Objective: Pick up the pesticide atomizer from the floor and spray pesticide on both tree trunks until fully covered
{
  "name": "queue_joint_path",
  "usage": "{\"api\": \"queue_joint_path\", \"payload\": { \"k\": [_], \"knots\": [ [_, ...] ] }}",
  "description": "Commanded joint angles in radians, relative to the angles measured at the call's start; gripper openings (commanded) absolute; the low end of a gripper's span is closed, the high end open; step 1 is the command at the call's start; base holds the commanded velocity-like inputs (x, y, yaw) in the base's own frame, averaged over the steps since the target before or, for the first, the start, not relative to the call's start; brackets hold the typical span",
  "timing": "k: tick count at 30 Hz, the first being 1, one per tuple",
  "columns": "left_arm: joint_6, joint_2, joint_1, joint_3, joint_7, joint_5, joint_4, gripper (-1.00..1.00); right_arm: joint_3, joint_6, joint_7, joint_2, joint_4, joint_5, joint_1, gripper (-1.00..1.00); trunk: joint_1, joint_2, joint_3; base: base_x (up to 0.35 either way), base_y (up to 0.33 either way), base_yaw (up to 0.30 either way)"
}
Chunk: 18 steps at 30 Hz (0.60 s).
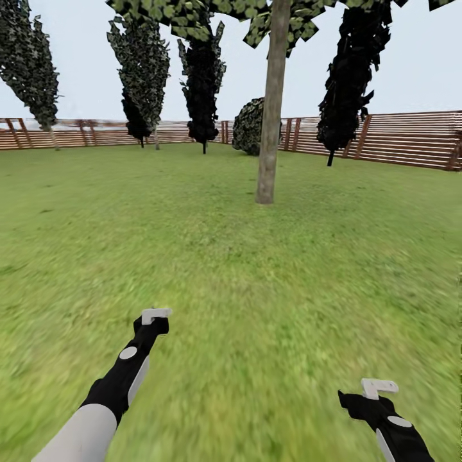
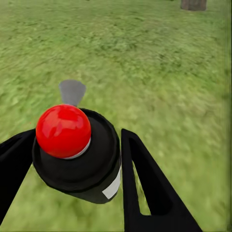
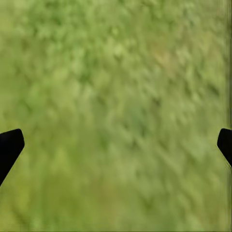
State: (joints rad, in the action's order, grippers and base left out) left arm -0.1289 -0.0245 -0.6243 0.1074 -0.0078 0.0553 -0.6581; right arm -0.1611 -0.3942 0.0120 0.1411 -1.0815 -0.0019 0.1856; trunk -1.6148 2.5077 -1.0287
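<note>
Left gripper [image 2: 77, 159] pinches the black, red-capped pesticide atomizer [image 2: 75, 150]; right gripper [image 3: 116, 145] spread, apparently empty; next, approach the mottled grey-brown tree trunk [image 1: 271, 109] and spray

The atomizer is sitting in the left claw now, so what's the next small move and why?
Probably drive forward toward the tree trunk. The left claw already holds the atomizer, red knob up, between its fingers, but the trunk stands well ahead across open grass, likely too far to spray. The right claw is open over grass.
</note>
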Motion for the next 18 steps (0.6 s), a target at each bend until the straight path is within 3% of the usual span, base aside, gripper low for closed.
{"api": "queue_joint_path", "payload": {
  "k": [1,5,18],
  "knots": [
    [0.0,0.0,0.0,0.0,0.0,0.0,0.0,-1.0,0.0,0.0,0.0,0.0,0.0,0.002,0.0,1.0,0.0,0.0,0.001,0.324,0.0,-0.23],
    [0.0,0.0,0.0,0.0,0.0,0.0,0.0,-1.0,0.001,0.0,0.0,-0.001,0.0,0.006,0.0,1.0,0.0,0.0,0.002,0.324,0.0,-0.153],
    [0.0,0.0,0.0,0.0,0.0,0.0,0.0,-1.0,0.002,0.0,-0.001,-0.005,0.0,0.006,0.0,1.0,0.0,0.0,0.002,0.324,0.0,-0.009]
  ]
}}
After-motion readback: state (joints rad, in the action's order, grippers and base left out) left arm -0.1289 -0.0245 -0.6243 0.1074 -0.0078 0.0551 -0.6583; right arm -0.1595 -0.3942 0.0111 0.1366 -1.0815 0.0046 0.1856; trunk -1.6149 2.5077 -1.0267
